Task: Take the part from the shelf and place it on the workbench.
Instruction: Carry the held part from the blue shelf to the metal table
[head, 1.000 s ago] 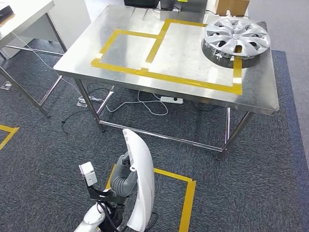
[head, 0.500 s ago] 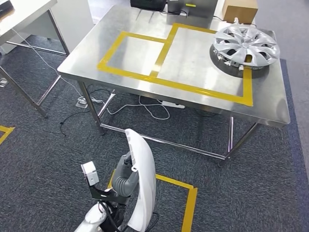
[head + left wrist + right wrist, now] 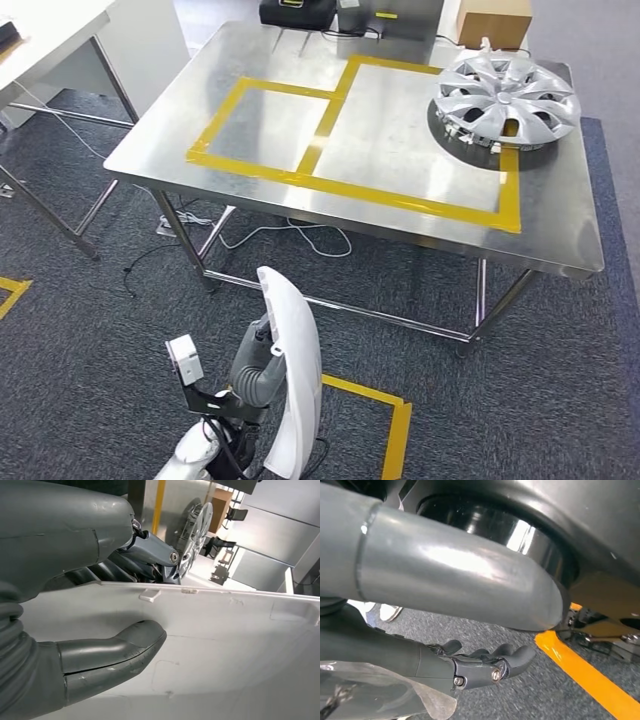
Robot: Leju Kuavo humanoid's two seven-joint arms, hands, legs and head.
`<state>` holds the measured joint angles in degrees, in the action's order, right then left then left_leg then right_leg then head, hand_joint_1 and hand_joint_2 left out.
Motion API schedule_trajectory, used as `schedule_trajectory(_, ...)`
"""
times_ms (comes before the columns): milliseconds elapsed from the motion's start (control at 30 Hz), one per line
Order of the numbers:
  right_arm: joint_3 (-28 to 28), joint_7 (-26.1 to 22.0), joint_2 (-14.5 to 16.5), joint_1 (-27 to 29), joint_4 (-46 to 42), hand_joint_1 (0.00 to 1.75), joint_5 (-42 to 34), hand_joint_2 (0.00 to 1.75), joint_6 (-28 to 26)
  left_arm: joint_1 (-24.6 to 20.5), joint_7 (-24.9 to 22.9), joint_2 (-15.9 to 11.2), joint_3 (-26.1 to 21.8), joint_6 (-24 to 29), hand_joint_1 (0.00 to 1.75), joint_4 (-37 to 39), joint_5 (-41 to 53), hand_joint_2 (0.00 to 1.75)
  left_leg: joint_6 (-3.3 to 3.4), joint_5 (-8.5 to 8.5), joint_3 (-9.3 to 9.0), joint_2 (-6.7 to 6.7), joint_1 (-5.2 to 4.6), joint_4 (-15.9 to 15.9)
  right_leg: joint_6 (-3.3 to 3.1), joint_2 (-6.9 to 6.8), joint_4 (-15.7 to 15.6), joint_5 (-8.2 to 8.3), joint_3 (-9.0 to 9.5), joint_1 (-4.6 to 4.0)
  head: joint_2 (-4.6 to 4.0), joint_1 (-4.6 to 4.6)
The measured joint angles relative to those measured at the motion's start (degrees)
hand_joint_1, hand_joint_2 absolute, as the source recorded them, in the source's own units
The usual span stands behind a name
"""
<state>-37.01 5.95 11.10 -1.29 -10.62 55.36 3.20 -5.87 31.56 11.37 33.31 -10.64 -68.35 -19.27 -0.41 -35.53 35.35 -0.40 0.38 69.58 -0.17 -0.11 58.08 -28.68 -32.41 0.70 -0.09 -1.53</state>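
My left hand (image 3: 256,365) grips a white curved plastic part (image 3: 296,390), held upright low in the head view, above the carpet and short of the table. Seen from the left wrist, the thick grey thumb (image 3: 113,650) presses one face of the part (image 3: 226,645) and the darker fingers (image 3: 151,550) wrap its far edge. The steel workbench (image 3: 555,220) stands ahead, with two rectangles of yellow tape (image 3: 355,185) marked on its top. My right hand (image 3: 486,665) hangs over the carpet with its fingers stretched out and nothing in them.
A silver wheel cover (image 3: 506,100) lies at the workbench's far right. A cardboard box (image 3: 494,22) and a black device (image 3: 296,10) sit along its back edge. Cables (image 3: 302,235) run under it. A white table (image 3: 45,30) stands left; yellow floor tape (image 3: 389,425) lies beside the part.
The whole picture has shifted, so the camera has moved; the workbench now sits slightly lower and nearer in view. My left hand keeps the same grip on the white part.
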Motion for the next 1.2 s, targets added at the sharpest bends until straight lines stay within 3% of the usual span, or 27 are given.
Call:
schedule_trajectory(33, 0.0, 0.0, 0.0, 0.0, 0.0, 0.00, 0.0, 0.00, 0.0, 0.0, 0.0, 0.0, 0.0, 0.0, 1.75, 0.0, 0.0, 1.75, -0.14, -0.64, 2.39, 0.00, 0.10, 3.4, -0.07, 0.00, 0.0, -0.37, 0.42, 0.00, 0.00, -0.01)
schedule_trajectory(67, -0.1, 0.0, 0.0, 0.1, 0.0, 0.00, 0.0, 0.00, 0.0, 0.0, 0.0, 0.0, 0.0, 0.0, 1.75, 0.0, 0.0, 1.75, -0.23, -0.24, 4.05, 0.00, 0.16, 5.2, -0.06, 0.04, 0.0, -0.78, 0.90, -0.01, 0.00, -0.02)
schedule_trajectory(100, -0.1, 0.0, 0.0, 0.1, 0.0, 0.00, 0.0, 0.00, 0.0, 0.0, 0.0, 0.0, 0.0, 0.0, 1.75, 0.0, 0.0, 1.75, -0.24, 1.35, 4.74, 0.01, 0.22, 4.9, 0.00, 0.12, 0.0, -1.22, 1.49, 0.00, 0.00, 0.00)
schedule_trajectory(167, -0.1, 0.0, 0.0, 0.2, 0.0, 0.00, 0.0, 0.00, 0.0, 0.0, 0.0, 0.0, 0.0, 0.0, 1.75, 0.0, 0.0, 1.75, -0.01, 6.74, 3.35, 0.03, 0.27, -1.2, 0.33, 0.29, 0.0, -2.27, 2.68, 0.03, 0.00, -0.01)
schedule_trajectory(200, -0.1, 0.0, 0.0, 0.3, 0.0, 0.00, 0.0, 0.00, 0.1, 0.0, 0.0, -0.1, 0.0, 0.0, 1.75, 0.0, 0.0, 1.75, 0.19, 8.63, 2.26, 0.05, 0.16, -4.4, 0.67, 0.37, 0.0, -2.82, 3.12, -0.05, 0.00, -0.01)
schedule_trajectory(233, -0.1, 0.0, 0.0, 0.3, 0.0, 0.00, 0.0, 0.00, 0.1, 0.1, 0.0, -0.1, 0.0, 0.0, 1.75, 0.0, 0.0, 1.75, 0.47, 9.44, 1.23, 0.07, 0.06, -7.1, 1.07, 0.42, 0.0, -3.26, 3.30, -0.10, 0.00, 0.01)
schedule_trajectory(400, -0.1, 0.0, 0.0, 0.0, 0.0, 0.00, 0.0, 0.00, 0.1, 0.1, 0.1, 0.0, 0.0, -0.3, 1.75, 0.0, -0.1, 1.75, 2.09, 8.40, -0.71, -0.18, 0.02, -10.2, 2.90, 0.19, 0.6, -3.65, 3.81, -0.06, 0.00, -0.22)
schedule_trajectory(467, -0.1, 0.0, 0.0, -0.1, 0.0, 0.00, 0.0, 0.00, 0.1, 0.2, 0.1, 0.0, 0.0, -0.3, 1.75, 0.0, -0.1, 1.75, 2.64, 8.03, -1.45, -0.13, 0.14, -10.4, 3.24, 0.17, 5.8, -5.27, 0.62, -0.03, 0.00, -0.46)
schedule_trajectory(533, -0.1, 0.0, 0.0, -0.1, 0.0, 0.00, 0.0, 0.00, 0.1, 0.2, 0.1, 0.0, 0.0, -0.4, 1.75, 0.0, -0.1, 1.75, 2.94, 7.40, -1.90, -0.11, 0.07, -10.5, 3.52, 0.17, 12.9, -7.54, -4.36, -0.04, 0.00, -0.63)
schedule_trajectory(567, -0.2, -0.1, 0.0, -0.1, 0.0, 0.00, 0.0, 0.00, 0.1, 0.2, 0.1, 0.0, 0.0, -0.4, 1.75, 0.0, -0.1, 1.75, 2.99, 7.03, -2.25, -0.13, 0.03, -10.5, 3.60, 0.17, 14.8, -7.82, -6.21, -0.04, 0.00, -0.65)
schedule_trajectory(600, -0.2, -0.1, 0.0, -0.1, 0.0, 0.00, 0.0, 0.00, 0.1, 0.2, 0.1, 0.0, 0.0, -0.4, 1.75, 0.0, -0.1, 1.75, 3.01, 6.64, -2.73, -0.18, 0.01, -10.5, 3.63, 0.17, 14.8, -6.96, -7.05, -0.05, 0.00, -0.70)
schedule_trajectory(700, -0.1, -0.2, 0.0, -0.1, 0.0, 0.00, 0.1, 0.00, 0.1, 0.2, 0.1, 0.0, 0.0, -0.4, 1.75, 0.0, -0.1, 1.75, 2.69, 5.31, -4.62, -0.31, 0.00, -10.5, 3.20, 0.10, 5.9, -0.26, -4.74, -0.09, 0.00, -0.76)
schedule_trajectory(733, -0.1, -0.1, 0.0, -0.1, 0.0, 0.00, 0.2, 0.00, 0.1, 0.2, 0.1, 0.0, 0.0, -0.4, 1.75, 0.0, -0.1, 1.75, 2.43, 4.92, -5.00, -0.32, -0.03, -10.5, 2.87, -0.01, 3.2, 0.39, -3.82, -0.22, 0.01, -0.73)
schedule_trajectory(867, -0.2, -0.2, 0.0, 0.1, 0.0, 0.00, 0.4, 0.00, 0.1, 0.2, 0.2, 0.0, 0.0, -0.3, 1.75, 0.0, 0.1, 1.75, 1.08, 4.07, -5.88, -0.15, -0.11, -10.1, 1.09, -0.10, 0.8, 0.33, -2.02, -0.52, 0.00, -0.56)
schedule_trajectory(933, -0.2, -0.3, 0.0, 0.1, 0.0, 0.00, 0.6, 0.00, 0.1, 0.2, 0.3, 0.0, 0.0, -0.1, 1.75, 0.0, 0.5, 1.75, 0.59, 3.33, -5.13, -0.05, -0.07, -7.4, 0.39, -0.01, 0.5, -0.06, -0.72, -0.27, 0.00, -0.37)
schedule_trajectory(1000, -0.2, -0.5, 0.0, 0.0, 0.0, 0.00, 0.8, 0.00, 0.1, 0.2, 0.3, 0.0, 0.0, 0.2, 1.75, 0.0, 0.8, 1.75, 0.11, 1.21, -1.73, -0.01, 0.07, -1.3, -0.11, -0.03, 0.4, -0.73, 0.34, -0.17, 0.00, -0.09)
schedule_trajectory(1067, -0.3, -0.5, 0.0, 0.1, 0.0, 0.00, 0.9, 0.00, 0.1, 0.2, 0.3, -0.1, 0.0, 0.3, 1.75, 0.0, 0.9, 1.75, -0.20, -0.84, 2.32, -0.01, 0.17, 4.0, -0.19, 0.01, 0.4, -1.57, 1.23, -0.20, 0.00, -0.03)
schedule_trajectory(1100, -0.3, -0.5, 0.0, 0.1, 0.0, 0.00, 0.9, 0.00, 0.1, 0.2, 0.3, -0.1, 0.0, 0.3, 1.75, 0.0, 1.0, 1.75, -0.25, -0.64, 3.48, -0.01, 0.17, 4.5, -0.16, 0.07, 0.4, -2.06, 1.80, -0.20, 0.00, -0.05)
schedule_trajectory(1133, -0.4, -0.6, 0.0, 0.2, 0.0, 0.00, 0.9, 0.00, 0.1, 0.2, 0.3, -0.1, 0.0, 0.3, 1.75, 0.0, 1.0, 1.75, -0.16, 0.78, 3.81, 0.00, 0.16, 3.2, -0.08, 0.16, 0.4, -2.61, 2.50, -0.20, 0.00, -0.02)
schedule_trajectory(1200, -0.6, -0.7, 0.0, 0.3, 0.0, 0.00, 0.9, 0.00, 0.1, 0.2, 0.3, -0.1, 0.0, 0.3, 1.75, 0.0, 1.1, 1.75, 0.38, 6.07, 2.65, -0.01, 0.02, -2.8, 0.19, 0.25, 0.4, -3.82, 3.82, -0.17, 0.00, -0.06)
